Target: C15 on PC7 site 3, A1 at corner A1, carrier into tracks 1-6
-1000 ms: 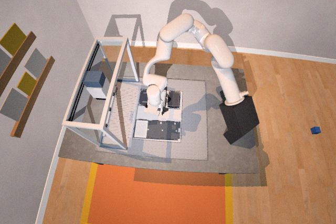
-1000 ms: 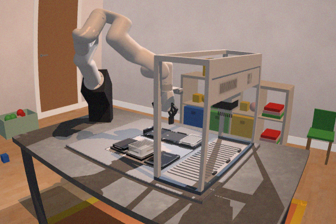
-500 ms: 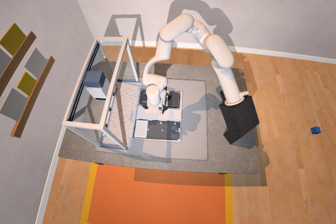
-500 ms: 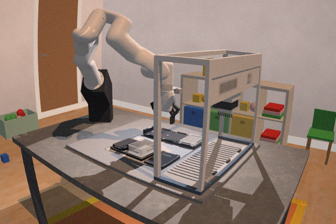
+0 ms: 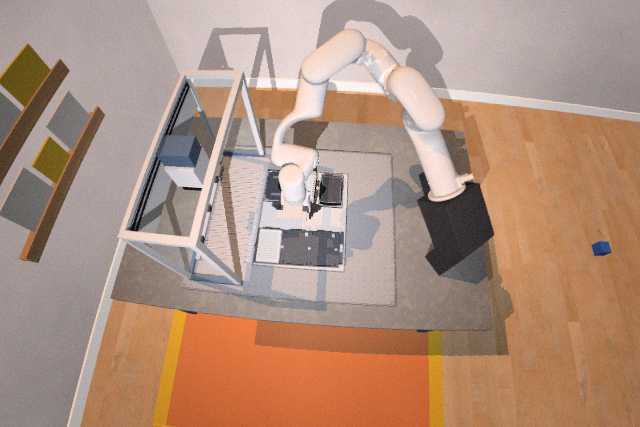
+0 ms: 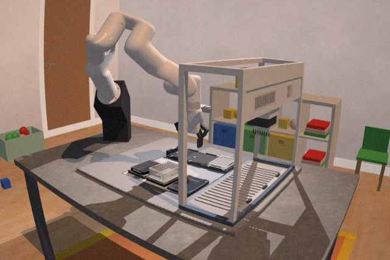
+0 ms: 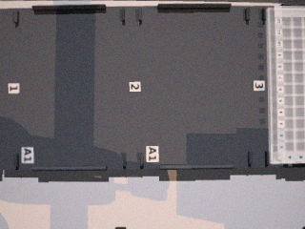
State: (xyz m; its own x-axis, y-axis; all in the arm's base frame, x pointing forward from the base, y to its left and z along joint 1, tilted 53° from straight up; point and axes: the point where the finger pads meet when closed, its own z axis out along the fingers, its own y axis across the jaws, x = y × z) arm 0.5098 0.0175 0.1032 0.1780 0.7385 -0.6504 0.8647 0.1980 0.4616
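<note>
The dark plate carrier PC7 (image 5: 310,249) (image 6: 195,156) (image 7: 191,72) lies loose on the apron in front of the rails. The white 96-well plate C15 (image 5: 268,245) (image 6: 221,162) (image 7: 288,86) sits on site 3, at the end nearest the rails. Sites 1 and 2 are bare in the wrist view. My gripper (image 5: 312,208) (image 6: 192,140) is open and empty, and hangs above the carrier's middle. The black plate C16 (image 5: 331,189) (image 6: 144,166) and the clear deep-well block C51 (image 6: 163,171) sit in their nests. Nest S3 (image 6: 192,184) is empty.
The loading rails (image 5: 232,215) (image 6: 233,184) lie under the instrument's frame (image 5: 155,237) (image 6: 183,131), whose post stands close to my gripper in the exterior view. A pipetting head (image 6: 261,122) hangs inside. The arm's base (image 5: 454,226) stands on the table.
</note>
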